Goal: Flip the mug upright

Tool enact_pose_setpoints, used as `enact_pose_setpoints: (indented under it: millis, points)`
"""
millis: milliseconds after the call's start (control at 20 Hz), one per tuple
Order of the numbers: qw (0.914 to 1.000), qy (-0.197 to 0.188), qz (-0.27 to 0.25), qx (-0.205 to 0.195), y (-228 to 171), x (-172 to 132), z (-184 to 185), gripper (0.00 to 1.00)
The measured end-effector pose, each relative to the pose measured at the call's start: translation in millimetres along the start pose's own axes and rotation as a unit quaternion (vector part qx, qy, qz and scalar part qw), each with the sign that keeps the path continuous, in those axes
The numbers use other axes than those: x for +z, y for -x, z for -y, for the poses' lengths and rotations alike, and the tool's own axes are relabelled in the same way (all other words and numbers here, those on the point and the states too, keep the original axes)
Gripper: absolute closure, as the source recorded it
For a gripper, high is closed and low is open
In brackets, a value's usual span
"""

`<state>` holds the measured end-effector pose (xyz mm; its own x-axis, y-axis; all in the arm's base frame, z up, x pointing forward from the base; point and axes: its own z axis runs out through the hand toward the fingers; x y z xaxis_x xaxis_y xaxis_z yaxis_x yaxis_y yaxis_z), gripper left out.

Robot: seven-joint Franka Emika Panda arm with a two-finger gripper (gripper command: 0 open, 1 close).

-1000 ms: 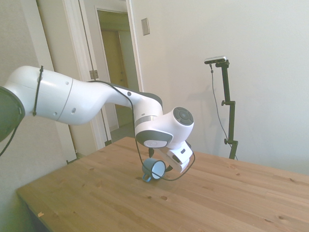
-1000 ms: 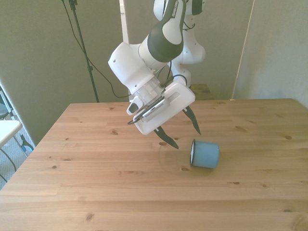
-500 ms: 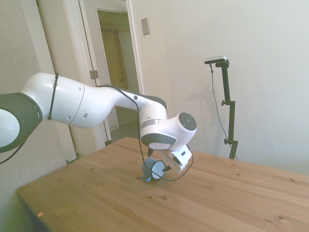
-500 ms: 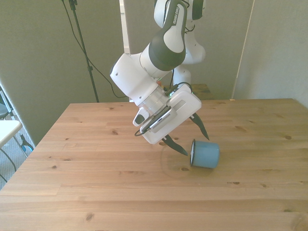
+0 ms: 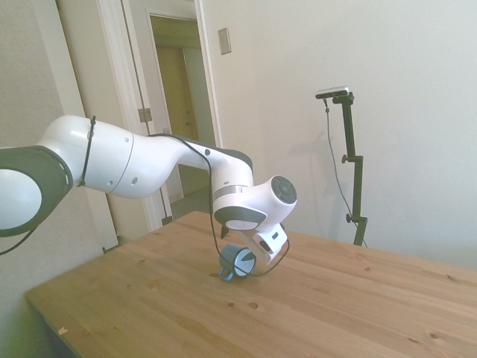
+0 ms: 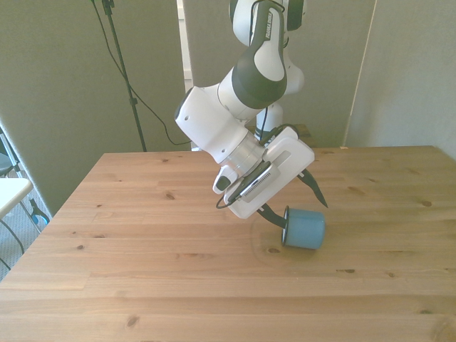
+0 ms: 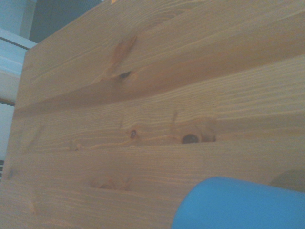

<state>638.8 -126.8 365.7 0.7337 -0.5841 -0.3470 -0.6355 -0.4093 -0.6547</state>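
The small light-blue mug [image 6: 306, 229] lies on its side on the wooden table [image 6: 142, 249], its white-lined mouth turned to the front view's left. My gripper [image 6: 294, 205] is open and tilted down over it. One dark fingertip [image 6: 274, 217] sits right at the rim, and the other fingertip [image 6: 314, 194] hangs behind the mug's far side. In the side view the mug [image 5: 237, 260] lies under the wrist, its loop handle [image 5: 226, 274] against the table. The wrist view catches only a blurred blue curve of the mug [image 7: 243, 205].
Bare wooden planks with dark knots [image 7: 190, 138] surround the mug. The table's near corner [image 5: 45, 306] drops off at the side view's lower left. An open doorway [image 5: 179, 127] lies behind the arm.
The gripper has swung toward the front view's right and dropped lower, bringing its open fingers from beside the mug to either side of its rim. The mug has not moved.
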Motion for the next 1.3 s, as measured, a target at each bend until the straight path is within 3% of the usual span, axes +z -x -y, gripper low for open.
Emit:
enact_pose_setpoints:
  millis: [100, 150, 1300]
  points:
    - [0.9999, -0.003, 0.009, 0.003, 0, 3, -1, 0.00]
    - [0.9999, -0.003, 0.010, 0.005, 0, 3, -2, 1.00]
    - [0.9989, -0.013, 0.045, 0.007, 2, 12, -4, 1.00]
